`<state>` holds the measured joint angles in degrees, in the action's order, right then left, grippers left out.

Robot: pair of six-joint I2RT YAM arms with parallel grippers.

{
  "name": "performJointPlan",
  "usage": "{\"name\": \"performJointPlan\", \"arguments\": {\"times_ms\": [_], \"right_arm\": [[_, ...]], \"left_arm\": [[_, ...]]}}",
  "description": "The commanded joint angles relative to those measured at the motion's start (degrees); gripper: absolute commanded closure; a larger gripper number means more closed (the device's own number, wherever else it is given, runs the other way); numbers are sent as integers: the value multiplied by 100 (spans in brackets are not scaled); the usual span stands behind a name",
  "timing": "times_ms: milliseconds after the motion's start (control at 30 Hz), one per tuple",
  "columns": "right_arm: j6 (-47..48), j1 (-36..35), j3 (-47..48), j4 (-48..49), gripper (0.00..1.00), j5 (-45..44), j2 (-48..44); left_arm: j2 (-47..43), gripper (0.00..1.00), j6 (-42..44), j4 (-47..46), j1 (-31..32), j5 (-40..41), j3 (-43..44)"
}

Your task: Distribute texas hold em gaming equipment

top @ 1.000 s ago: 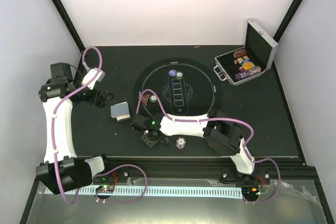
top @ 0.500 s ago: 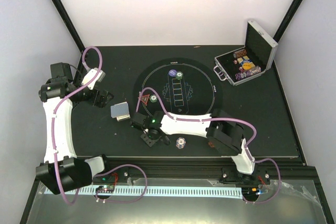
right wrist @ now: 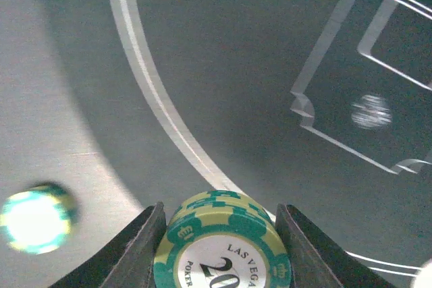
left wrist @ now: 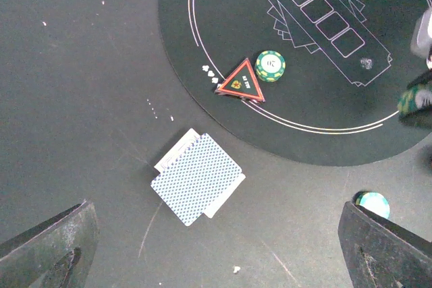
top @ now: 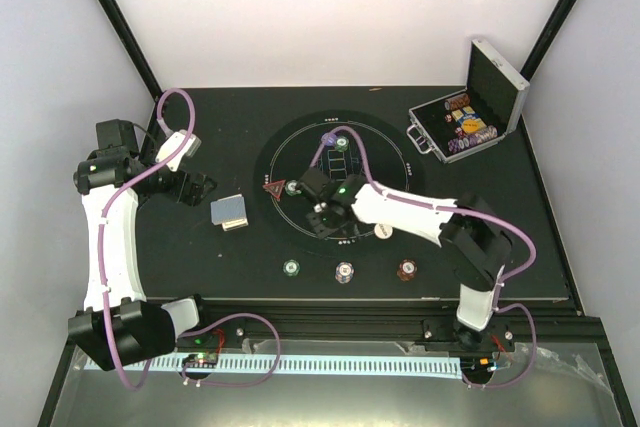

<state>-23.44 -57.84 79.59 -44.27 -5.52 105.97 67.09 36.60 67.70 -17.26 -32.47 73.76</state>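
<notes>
Hovering over the black mat (top: 390,162), right gripper (top: 322,209); row of chips (top: 344,272) along near table edge. Left wrist: left gripper (left wrist: 216,234) jaws spread wide above card deck (left wrist: 197,177). Right wrist: jaws clamp green chips (right wrist: 223,241).

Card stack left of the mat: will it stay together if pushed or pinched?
Probably not: the card stack is already skewed, lower cards poking out, so it likely shears apart. Lying flat on the table, its edges look hard to pinch.
</notes>
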Motion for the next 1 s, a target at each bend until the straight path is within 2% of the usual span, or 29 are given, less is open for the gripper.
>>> {"name": "performJointPlan", "arguments": {"times_ms": [0, 133, 300, 767, 800, 967], "right_arm": [[174, 709, -654, 285, 57, -126, -237], [266, 1305, -1085, 529, 57, -125, -215], [288, 1629, -1377, 792, 57, -8, -112], [162, 1651, -1745, 1038, 56, 237, -112], [152, 1648, -1782, 1043, 53, 221, -120], [88, 1637, -1736, 871, 24, -70, -381]], "left_arm": [[-115, 1, 146, 137, -32, -25, 218], [-111, 1, 162, 143, -32, -20, 231], [-81, 1, 172, 172, -37, -1, 311], [-59, 1, 155, 156, -32, -30, 361], [-64, 1, 155, 163, -37, -36, 359], [-73, 1, 172, 173, -32, -52, 367]]}}
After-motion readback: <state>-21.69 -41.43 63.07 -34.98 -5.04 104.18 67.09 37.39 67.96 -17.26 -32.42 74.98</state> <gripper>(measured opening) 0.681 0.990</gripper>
